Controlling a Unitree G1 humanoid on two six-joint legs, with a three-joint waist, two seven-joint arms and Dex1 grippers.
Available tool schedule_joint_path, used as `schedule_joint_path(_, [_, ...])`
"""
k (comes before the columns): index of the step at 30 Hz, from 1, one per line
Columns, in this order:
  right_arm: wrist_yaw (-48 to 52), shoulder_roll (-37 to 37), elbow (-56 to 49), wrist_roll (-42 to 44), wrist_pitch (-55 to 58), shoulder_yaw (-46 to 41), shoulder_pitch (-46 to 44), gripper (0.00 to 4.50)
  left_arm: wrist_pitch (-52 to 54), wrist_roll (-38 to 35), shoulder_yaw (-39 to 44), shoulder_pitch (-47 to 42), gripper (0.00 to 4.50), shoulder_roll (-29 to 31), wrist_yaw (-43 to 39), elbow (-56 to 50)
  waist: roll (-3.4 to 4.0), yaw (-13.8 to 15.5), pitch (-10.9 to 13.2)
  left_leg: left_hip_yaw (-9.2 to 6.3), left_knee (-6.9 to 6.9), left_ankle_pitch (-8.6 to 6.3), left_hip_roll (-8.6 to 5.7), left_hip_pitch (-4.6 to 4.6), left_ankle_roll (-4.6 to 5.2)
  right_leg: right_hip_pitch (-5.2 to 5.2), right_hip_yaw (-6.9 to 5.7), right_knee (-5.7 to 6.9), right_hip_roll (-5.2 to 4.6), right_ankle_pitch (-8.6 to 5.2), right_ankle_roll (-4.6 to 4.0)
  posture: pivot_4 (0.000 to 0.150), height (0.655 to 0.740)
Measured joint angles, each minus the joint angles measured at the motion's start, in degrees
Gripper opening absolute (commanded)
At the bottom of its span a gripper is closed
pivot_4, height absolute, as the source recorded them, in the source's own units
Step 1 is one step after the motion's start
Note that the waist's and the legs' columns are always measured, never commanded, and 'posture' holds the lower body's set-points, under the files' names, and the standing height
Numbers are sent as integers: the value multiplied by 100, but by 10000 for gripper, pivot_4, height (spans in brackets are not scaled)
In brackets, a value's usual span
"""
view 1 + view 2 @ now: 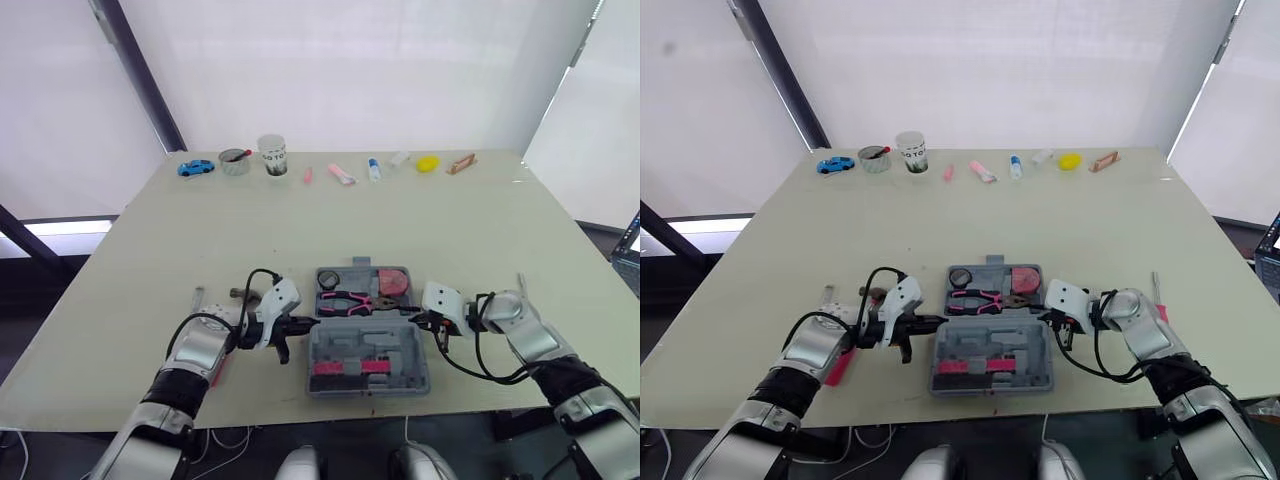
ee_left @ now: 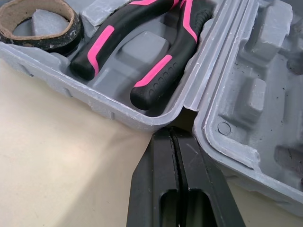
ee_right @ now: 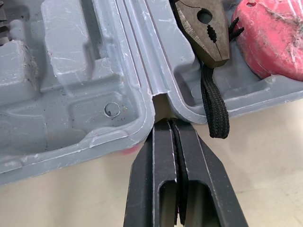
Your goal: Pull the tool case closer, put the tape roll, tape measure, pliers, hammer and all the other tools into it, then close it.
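- Close to the table's near edge the tool case (image 1: 368,362) lies open.
- The left gripper (image 2: 173,135) and right gripper (image 3: 169,124), both pinched shut on nothing, press their tips into the hinge notches at the case's two ends.
- Its farther half holds the tape roll (image 1: 329,279), pliers (image 1: 345,300) and tape measure (image 1: 392,281).
- I'd judge the case is being positioned. Next a gripper must open for the slim tool (image 1: 1156,287) beside the right arm.
- A toy car (image 1: 196,167) and cup (image 1: 272,154) line the far edge.
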Motion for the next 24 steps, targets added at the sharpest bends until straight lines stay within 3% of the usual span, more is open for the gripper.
schedule_joint_path(24, [-6, 11, -83, -34, 51, -21, 38, 350, -81, 80, 61, 28, 0, 3, 0, -23, 1, 2, -1, -2, -3, 0, 0, -2, 0, 0, 0, -2, 0, 0, 0, 1500, 7400])
